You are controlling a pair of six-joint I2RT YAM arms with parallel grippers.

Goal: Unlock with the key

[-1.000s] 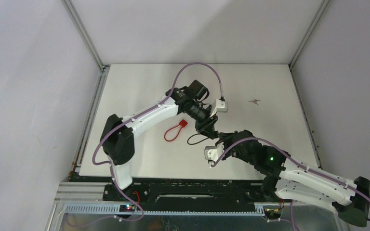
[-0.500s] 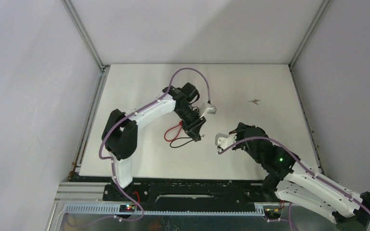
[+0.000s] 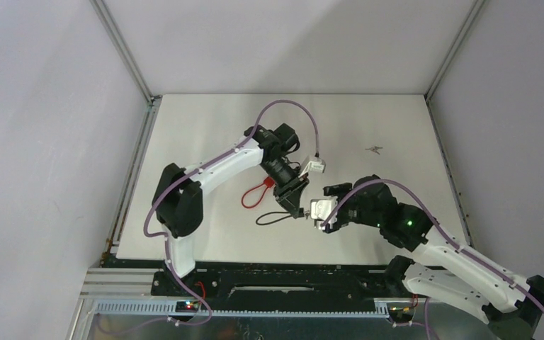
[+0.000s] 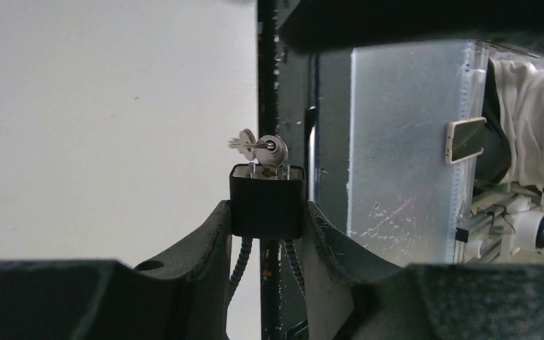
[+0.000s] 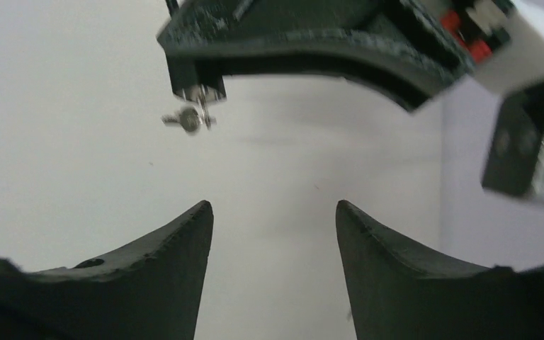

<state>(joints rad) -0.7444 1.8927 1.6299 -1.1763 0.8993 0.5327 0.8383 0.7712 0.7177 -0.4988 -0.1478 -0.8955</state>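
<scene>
Black padlock (image 4: 267, 202) pinched in part-closed left tool (image 4: 267, 216); silver key (image 4: 258, 146) in padlock's end face. Right tool (image 5: 273, 207) wide apart, empty, just beside padlock. Red loop (image 3: 255, 193) on table (image 3: 368, 120), left of padlock.

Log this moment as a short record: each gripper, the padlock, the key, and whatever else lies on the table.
left gripper: closed on the padlock
right gripper: open, empty, facing the padlock, not touching it
padlock: black body, black cable trailing from it
key: seated in the padlock's end, second key beside it
table: red loop beside the left arm; small dark item far right, too small to identify
</scene>
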